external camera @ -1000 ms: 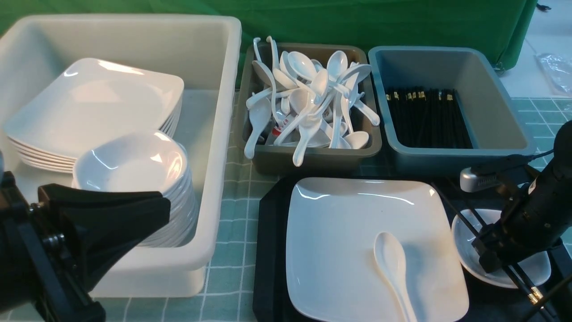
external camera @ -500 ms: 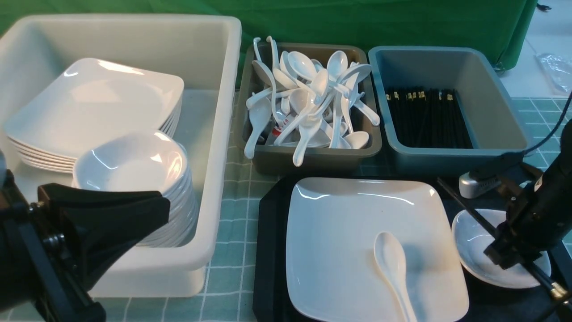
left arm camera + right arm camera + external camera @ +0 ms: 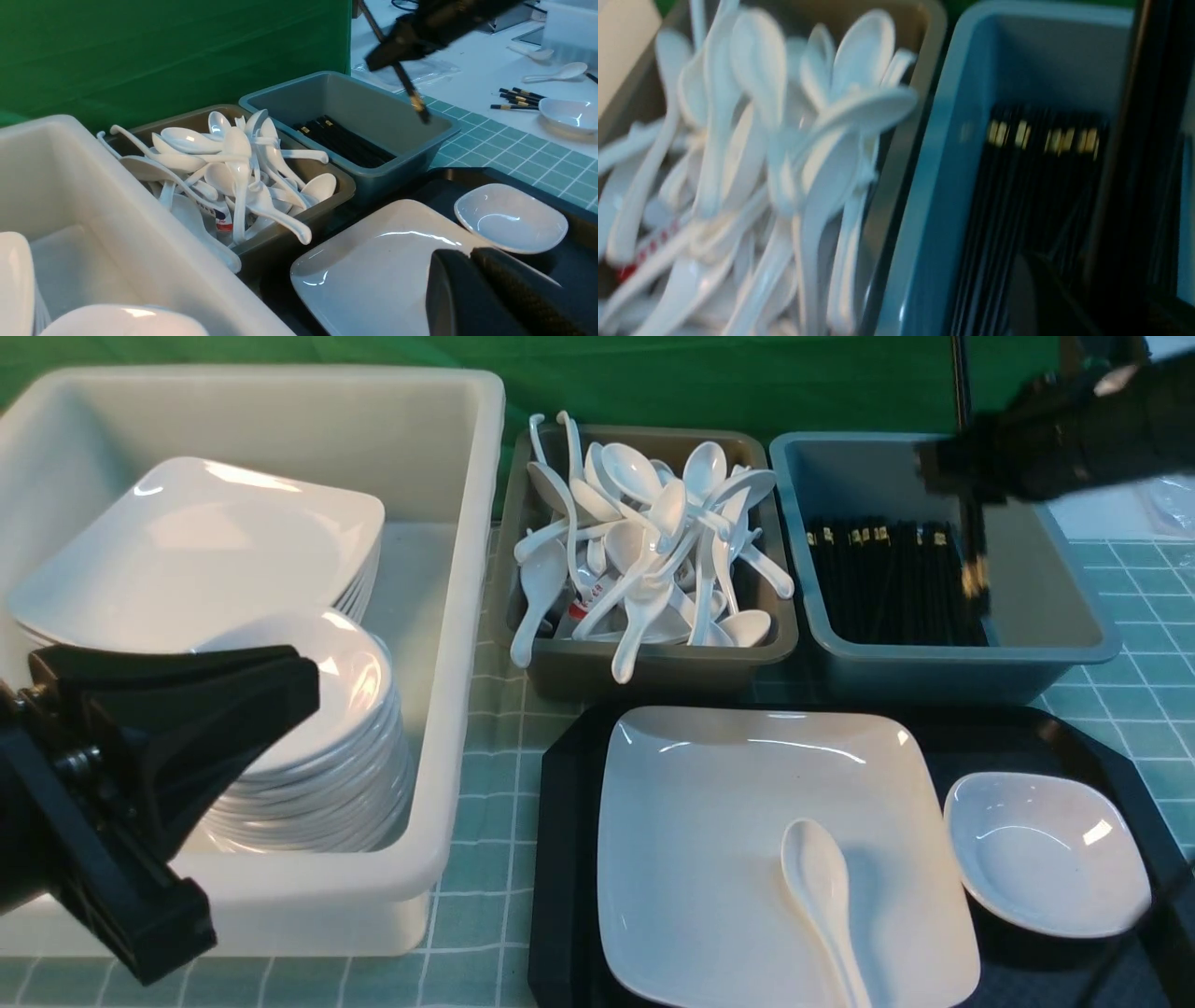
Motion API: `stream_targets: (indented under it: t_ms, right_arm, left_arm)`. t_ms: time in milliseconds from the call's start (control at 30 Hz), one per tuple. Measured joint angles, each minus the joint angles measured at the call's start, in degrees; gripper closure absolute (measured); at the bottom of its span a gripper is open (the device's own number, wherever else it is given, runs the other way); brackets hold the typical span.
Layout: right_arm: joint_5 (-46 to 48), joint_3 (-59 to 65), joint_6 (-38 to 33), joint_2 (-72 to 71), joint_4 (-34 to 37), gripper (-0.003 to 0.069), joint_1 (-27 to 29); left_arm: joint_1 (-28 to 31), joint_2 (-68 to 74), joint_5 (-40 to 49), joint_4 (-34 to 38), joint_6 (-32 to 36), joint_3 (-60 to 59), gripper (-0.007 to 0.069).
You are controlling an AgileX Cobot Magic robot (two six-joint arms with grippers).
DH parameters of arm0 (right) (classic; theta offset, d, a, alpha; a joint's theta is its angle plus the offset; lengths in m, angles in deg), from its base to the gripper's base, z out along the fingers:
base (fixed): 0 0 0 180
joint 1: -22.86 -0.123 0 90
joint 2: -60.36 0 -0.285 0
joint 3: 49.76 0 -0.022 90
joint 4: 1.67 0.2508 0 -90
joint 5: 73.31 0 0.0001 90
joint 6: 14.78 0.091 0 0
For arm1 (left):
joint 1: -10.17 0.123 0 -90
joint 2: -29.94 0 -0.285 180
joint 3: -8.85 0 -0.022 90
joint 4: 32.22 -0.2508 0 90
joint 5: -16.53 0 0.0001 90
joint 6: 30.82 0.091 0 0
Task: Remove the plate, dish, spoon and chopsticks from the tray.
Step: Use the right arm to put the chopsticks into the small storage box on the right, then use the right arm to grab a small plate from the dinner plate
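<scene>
The chopsticks (image 3: 974,560) hang nearly upright over the blue-grey bin (image 3: 952,667), gold-banded ends down, well off the tray (image 3: 560,859). Your right gripper (image 3: 948,467) is clamped on them at about mid-length, though blur hides the exact contact. Treat them as light, stiff and slick. Two thin lacquered rods in one pinch can pivot or scissor apart, so a middle hold looks right. Your left gripper (image 3: 299,686) has its jaws together on nothing, in front of the white tub (image 3: 467,616). The plate (image 3: 709,840), spoon (image 3: 817,887) and dish (image 3: 1046,854) sit on the tray. They look glossy and breakable, best taken by the rim or handle.
</scene>
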Motion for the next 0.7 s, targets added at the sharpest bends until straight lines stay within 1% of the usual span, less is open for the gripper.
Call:
stream_targets:
  t_ms: [67,100,133,167,233,333,367,400,433,467,567,633,700]
  right_arm:
    - [-0.5,-3.5,1.5,3.9,0.0,0.0536,0.1]
    - [-0.5,-6.9,2.4,7.3,0.0,0.0524,0.1]
    - [-0.4,-9.6,3.1,9.8,0.1,0.0498,0.1]
    - [-0.4,-9.9,3.3,10.2,0.1,0.0491,0.1]
    - [1.8,-12.6,4.9,13.6,-0.8,0.0340,0.1]
    - [4.5,-13.1,6.9,14.3,-3.6,0.0200,0.1]
    - [5.7,-13.2,7.6,14.0,-4.8,0.0169,0.1]
    - [6.0,-13.2,7.7,13.9,-5.1,0.0165,0.1]
    - [8.5,-13.2,7.9,12.9,-7.0,0.0148,0.1]
    - [10.9,-13.2,7.9,11.8,-8.4,0.0153,0.1]
    - [16.8,-13.2,7.9,8.7,-11.8,0.0197,0.1]
    - [24.4,-13.2,7.9,4.6,-16.1,0.0268,0.0]
    - [31.9,-11.7,7.9,0.4,-20.7,0.0312,-0.5]
  left_arm:
    - [0.0,0.0,0.1,-0.6,0.0,0.0,0.0607]
    - [0.0,0.0,0.2,-1.0,0.1,0.0,0.0607]
    - [0.0,0.0,0.5,-1.3,0.1,0.0,0.0607]
    - [0.0,0.0,0.5,-1.3,0.1,0.0,0.0607]
    - [0.0,0.0,0.7,-2.3,0.1,0.0,0.0607]
    - [0.0,0.0,0.7,-2.7,0.3,0.0,0.0607]
    - [0.0,0.0,0.7,-2.8,0.3,0.0,0.0607]
    - [0.0,0.0,0.7,-2.9,0.3,0.0,0.0607]
    - [0.0,0.0,0.7,-2.9,0.3,0.0,0.0607]
    - [0.0,0.0,0.7,-2.9,0.3,0.0,0.0607]
    - [0.0,0.0,0.6,-2.9,0.3,0.0,0.0607]
    - [0.0,0.0,0.6,-2.7,0.3,0.0,0.0607]
    - [0.0,0.0,0.9,-2.6,0.3,0.0,0.0607]
